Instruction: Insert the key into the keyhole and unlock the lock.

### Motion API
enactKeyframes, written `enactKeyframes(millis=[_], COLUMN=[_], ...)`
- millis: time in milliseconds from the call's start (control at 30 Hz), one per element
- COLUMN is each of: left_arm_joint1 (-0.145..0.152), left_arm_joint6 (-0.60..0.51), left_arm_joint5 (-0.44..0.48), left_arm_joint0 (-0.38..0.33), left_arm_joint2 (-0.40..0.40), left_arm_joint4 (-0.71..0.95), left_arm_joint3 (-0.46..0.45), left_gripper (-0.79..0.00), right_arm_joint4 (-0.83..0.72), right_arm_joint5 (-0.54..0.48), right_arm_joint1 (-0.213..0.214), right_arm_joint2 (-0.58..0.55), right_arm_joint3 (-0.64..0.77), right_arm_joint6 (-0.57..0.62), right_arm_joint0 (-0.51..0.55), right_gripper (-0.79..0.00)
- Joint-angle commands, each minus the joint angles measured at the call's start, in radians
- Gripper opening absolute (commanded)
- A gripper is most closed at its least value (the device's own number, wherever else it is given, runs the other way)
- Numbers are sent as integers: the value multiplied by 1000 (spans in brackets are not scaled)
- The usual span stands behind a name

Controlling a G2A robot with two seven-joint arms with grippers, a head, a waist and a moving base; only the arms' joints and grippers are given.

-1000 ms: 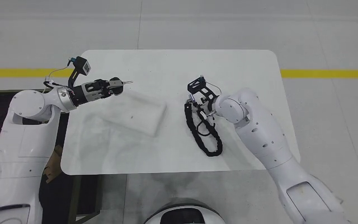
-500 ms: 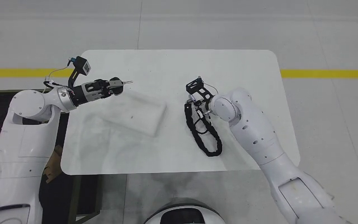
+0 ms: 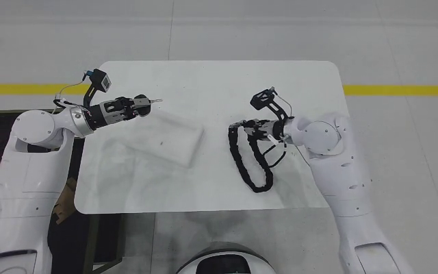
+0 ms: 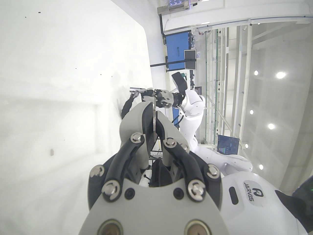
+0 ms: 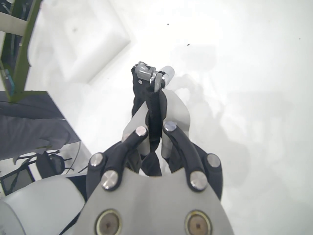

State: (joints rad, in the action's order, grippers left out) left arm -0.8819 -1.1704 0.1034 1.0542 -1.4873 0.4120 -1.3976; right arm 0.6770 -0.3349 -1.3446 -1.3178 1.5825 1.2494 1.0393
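Note:
My left gripper [image 3: 144,103] hovers over the table's left side, shut on a thin metal key [image 3: 155,102] whose blade points toward the table's middle. In the left wrist view the key [image 4: 154,119] stands edge-on between the pads of that gripper [image 4: 152,110]. A black fabric-covered chain lock [image 3: 250,171] lies looped right of centre. My right gripper [image 3: 252,127] is shut on the chain near its silver lock head [image 5: 146,73], holding that end up, and the head sticks out past the gripper [image 5: 152,99]. The keyhole face is not visible.
A pale translucent rectangular tray [image 3: 174,137] lies on the white table [image 3: 219,75] between the two arms, also seen as the tray [image 5: 80,45] beyond the lock head. The table's left edge and a dark cloth [image 5: 29,128] lie beyond.
The right arm swung its elbow out to the right and turned its wrist, so its gripper now points left with the chain's end lifted. The left arm and key stayed still.

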Motion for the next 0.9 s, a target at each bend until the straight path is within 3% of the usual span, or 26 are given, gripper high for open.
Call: enactKeyframes(millis=[0,433,500,567,667,867], left_arm_joint1=[0,0,0,0,0,0], left_arm_joint6=[0,0,0,0,0,0], left_arm_joint5=[0,0,0,0,0,0], left_arm_joint0=[0,0,0,0,0,0], left_arm_joint2=[0,0,0,0,0,0], left_arm_joint4=[0,0,0,0,0,0], left_arm_joint3=[0,0,0,0,0,0], left_gripper=[-785,-785,-785,-785,-785,-785], right_arm_joint4=[-77,-79,-81,-233,-453,-884], right_arm_joint5=[-39,-45,-64,-76,-113,-130], right_arm_joint1=[7,10,14,9,7,-3], right_arm_joint2=[-32,-43,-60,-57,-57,10], right_arm_joint3=[27,33,88,67,-4,-160], right_arm_joint6=[7,-1,-100,-171,-176,-34], right_arm_joint0=[30,39,137,190,186,142], right_gripper=[-785,-785,-785,-785,-785,-785])
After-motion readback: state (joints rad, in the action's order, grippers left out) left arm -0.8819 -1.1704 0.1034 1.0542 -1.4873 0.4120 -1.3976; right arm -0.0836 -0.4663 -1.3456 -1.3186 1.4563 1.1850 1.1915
